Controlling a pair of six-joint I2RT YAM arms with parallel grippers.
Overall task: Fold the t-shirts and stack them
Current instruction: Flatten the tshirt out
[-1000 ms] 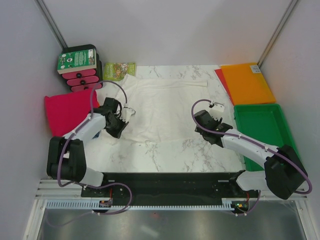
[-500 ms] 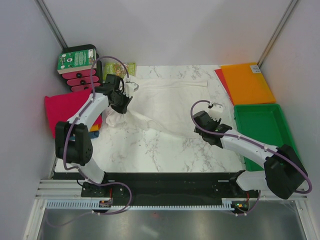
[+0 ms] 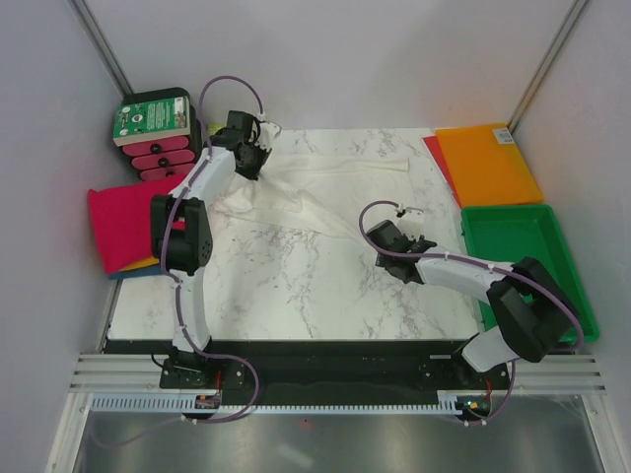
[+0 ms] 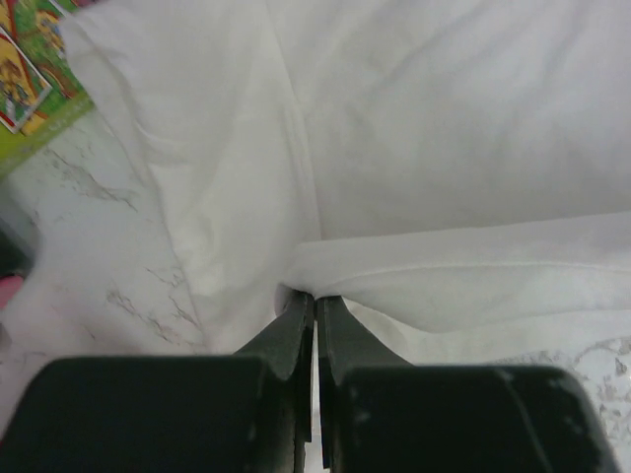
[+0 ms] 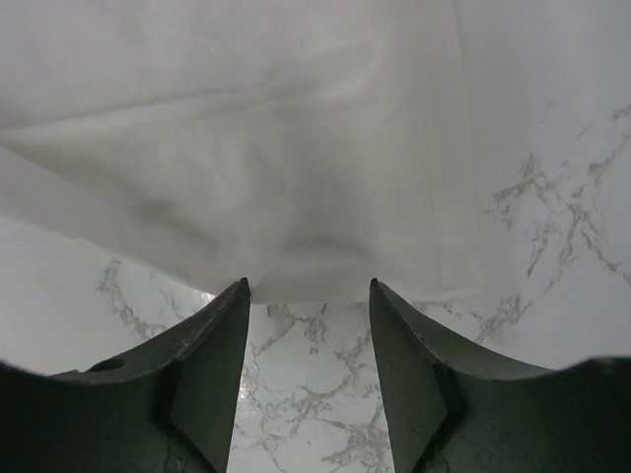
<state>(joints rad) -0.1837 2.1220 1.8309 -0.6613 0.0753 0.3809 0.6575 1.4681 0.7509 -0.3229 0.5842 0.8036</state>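
Task is sitting partway: the folded pile, magenta t-shirt point(image 3: 123, 222) on top, is resting at 9 o'clock. The white t-shirt point(image 3: 325, 182) is lying rumpled and unfolded across the tabletop point(image 3: 296, 286) toward 12 o'clock. Left arm is reaching full out to 11 o'clock, left gripper point(image 4: 315, 298) pinching the shirt's edge. Right arm is crouching near centre, right gripper point(image 5: 308, 286) gaping at the near hem, gripping nothing.

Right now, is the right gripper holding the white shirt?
No, the right gripper is open, and the white shirt lies just past its fingertips, with only table between them.
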